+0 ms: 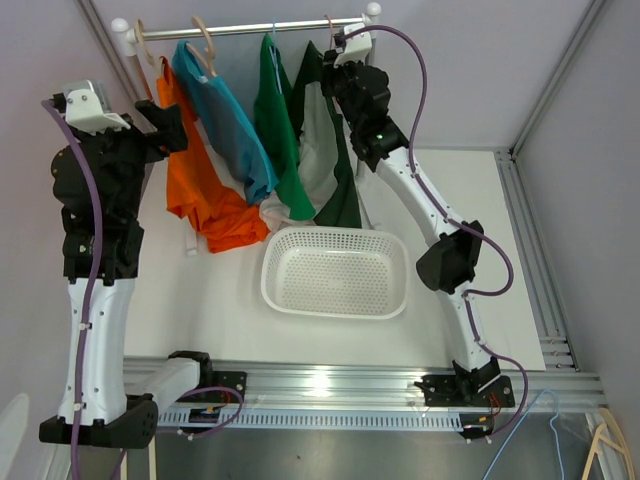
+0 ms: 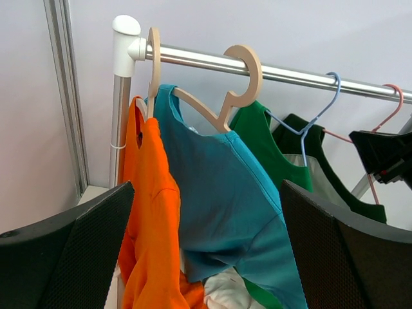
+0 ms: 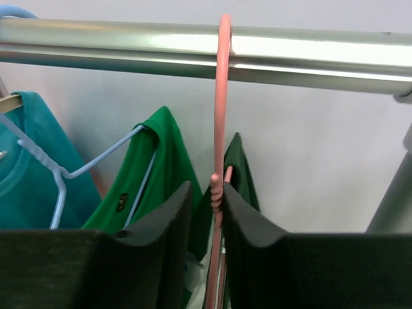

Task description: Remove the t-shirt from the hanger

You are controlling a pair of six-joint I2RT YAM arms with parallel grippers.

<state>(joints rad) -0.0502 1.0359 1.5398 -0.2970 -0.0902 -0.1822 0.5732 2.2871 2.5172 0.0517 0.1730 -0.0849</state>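
A dark green t-shirt [image 1: 347, 195] hangs from a pink wire hanger [image 3: 223, 96] at the right end of the rail [image 1: 270, 27]; its collar [image 3: 239, 167] shows behind the hanger's neck. My right gripper [image 3: 206, 190] is up at the rail, with its fingers on either side of the hanger's twisted neck. The right finger touches the wire, and a narrow gap remains on the left side. My left gripper [image 2: 206, 187] stands wide open in front of the orange shirt [image 2: 151, 219] and the teal shirt [image 2: 219, 193], touching neither.
A bright green shirt [image 1: 280, 130] on a blue wire hanger [image 3: 96, 161] hangs just left of the pink one. Orange and teal shirts hang on wooden hangers [image 2: 238, 84]. A white basket [image 1: 268, 270] sits on the table below the rail. The wall is close behind.
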